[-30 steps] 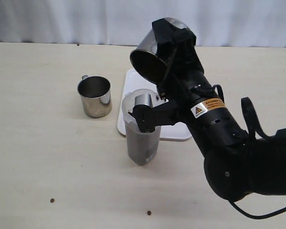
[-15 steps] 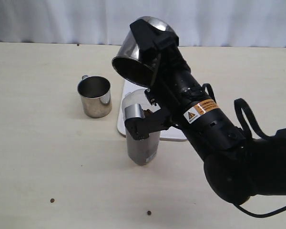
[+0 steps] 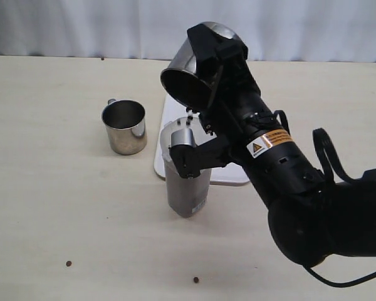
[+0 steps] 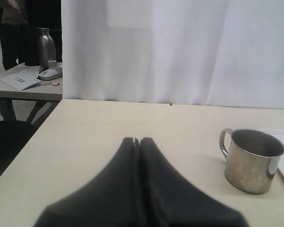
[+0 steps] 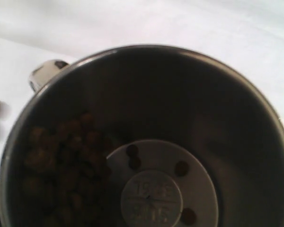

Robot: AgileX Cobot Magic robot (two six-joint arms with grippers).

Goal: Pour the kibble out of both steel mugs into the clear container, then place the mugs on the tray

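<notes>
Brown round kibble pellets (image 5: 61,161) are sliding inside the shiny stainless-steel mug (image 3: 191,78), and the right gripper (image 3: 220,50) is clamping that mug, tipping it mouth-down above the tall frosted clear plastic container (image 3: 187,188). Falling pellets (image 3: 189,111) are dropping toward its rim. The flat white rectangular tray (image 3: 161,153) is lying just behind the container. The second steel mug (image 3: 124,127) is standing upright nearby on the beige table (image 3: 50,188). The left gripper (image 4: 139,142) is sitting with jaws pressed together, gripping nothing.
</notes>
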